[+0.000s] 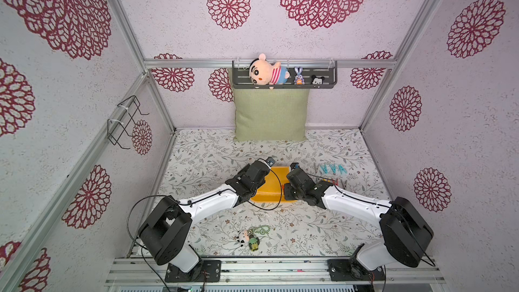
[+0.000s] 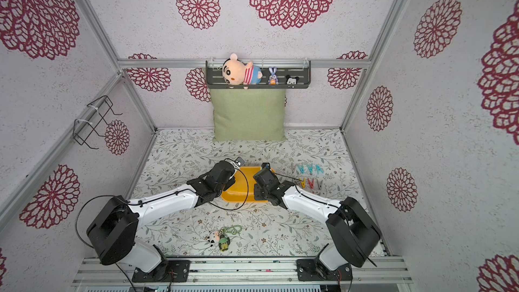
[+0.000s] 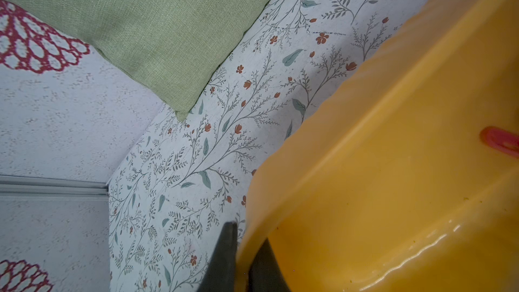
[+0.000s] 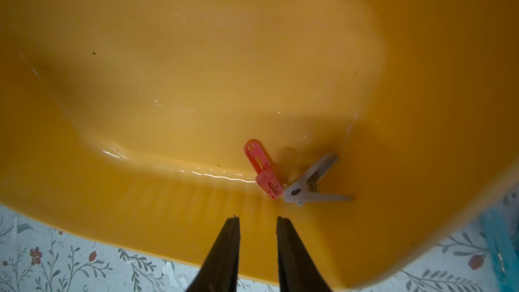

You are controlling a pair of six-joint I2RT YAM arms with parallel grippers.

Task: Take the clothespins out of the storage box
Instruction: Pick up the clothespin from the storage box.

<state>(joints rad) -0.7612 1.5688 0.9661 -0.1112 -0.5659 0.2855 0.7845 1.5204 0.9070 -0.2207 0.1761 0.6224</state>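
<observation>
The yellow storage box (image 1: 268, 191) (image 2: 238, 189) lies mid-table between both arms. My left gripper (image 3: 248, 237) is shut on the box's rim, with the yellow wall (image 3: 393, 164) pinched between its fingers. Inside the box a red clothespin (image 4: 262, 169) and a grey clothespin (image 4: 311, 183) lie together against a wall; the red one also shows as a red tip (image 3: 500, 143). My right gripper (image 4: 257, 219) hangs open just over the box's near wall, short of those two, with nothing between its fingers. More clothespins (image 2: 310, 176) lie in two rows on the table right of the box.
A green pillow (image 1: 271, 113) leans on the back wall under a dark shelf (image 1: 327, 80) of plush toys. A plush keychain (image 1: 248, 238) lies near the front edge. A black wire rack (image 1: 123, 122) hangs on the left wall. A teal clothespin (image 4: 502, 242) lies beside the box.
</observation>
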